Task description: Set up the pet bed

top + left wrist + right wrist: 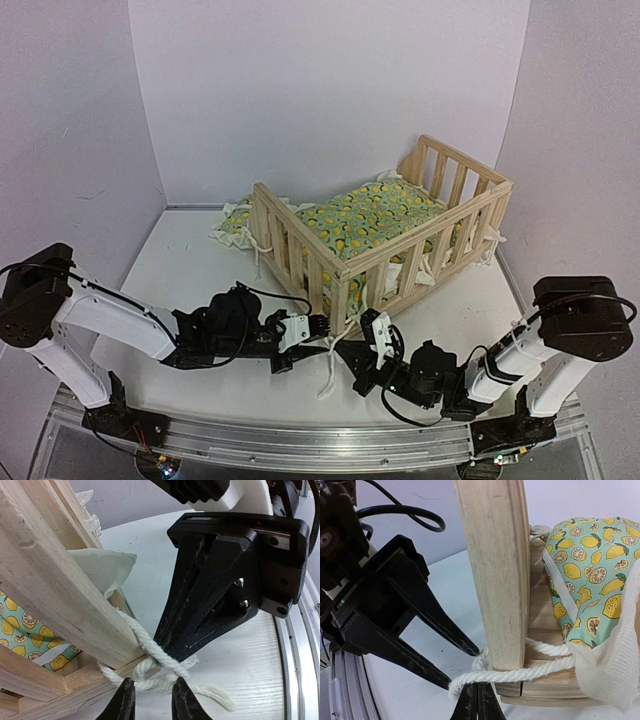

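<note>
The pet bed (400,255) is a pale slatted wood frame at centre right, holding a lemon-print cushion (375,215). A matching ruffled pillow (233,222) lies on the table behind the frame's left end. A white rope (520,672) wraps the base of the near corner post (495,570). My left gripper (154,700) is open, its tips straddling the rope's crossing (150,645). My right gripper (479,700) is shut, its tip against the rope bend at the post. The two grippers (322,325) (362,322) meet at that corner.
A loose rope end (328,375) trails on the white table toward the near edge. An aluminium rail (300,445) runs along that edge under both arm bases. Lilac walls close in the back and both sides. White ruffle fabric (105,567) pokes out between the slats.
</note>
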Robot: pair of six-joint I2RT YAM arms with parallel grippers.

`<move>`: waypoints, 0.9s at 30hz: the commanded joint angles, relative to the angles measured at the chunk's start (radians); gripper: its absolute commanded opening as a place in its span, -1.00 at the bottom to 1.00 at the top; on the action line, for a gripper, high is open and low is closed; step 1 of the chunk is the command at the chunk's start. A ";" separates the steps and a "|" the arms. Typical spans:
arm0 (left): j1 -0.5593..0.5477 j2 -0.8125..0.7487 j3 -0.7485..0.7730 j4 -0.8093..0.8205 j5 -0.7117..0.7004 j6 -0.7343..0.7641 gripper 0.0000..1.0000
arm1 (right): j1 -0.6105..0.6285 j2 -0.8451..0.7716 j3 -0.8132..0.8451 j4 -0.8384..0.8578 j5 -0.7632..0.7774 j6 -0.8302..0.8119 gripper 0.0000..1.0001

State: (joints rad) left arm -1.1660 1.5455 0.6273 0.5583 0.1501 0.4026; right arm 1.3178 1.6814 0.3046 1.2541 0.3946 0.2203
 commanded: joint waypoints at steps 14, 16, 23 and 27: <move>0.001 0.011 0.105 -0.083 -0.019 0.222 -0.38 | -0.005 -0.035 0.023 0.042 -0.021 -0.021 -1.00; -0.001 0.019 0.113 -0.083 -0.023 0.222 -0.37 | -0.005 -0.035 0.024 0.041 -0.023 -0.021 -1.00; -0.013 0.052 0.146 -0.089 -0.023 0.252 -0.41 | -0.005 -0.041 0.022 0.040 -0.023 -0.024 -1.00; -0.032 0.069 0.161 -0.089 -0.045 0.259 -0.45 | -0.005 -0.039 0.026 0.038 -0.036 -0.024 -1.00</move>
State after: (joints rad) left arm -1.1706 1.5917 0.7261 0.4484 0.0929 0.6346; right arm 1.3178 1.6779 0.3050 1.2533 0.3775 0.2073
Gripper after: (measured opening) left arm 0.287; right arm 0.012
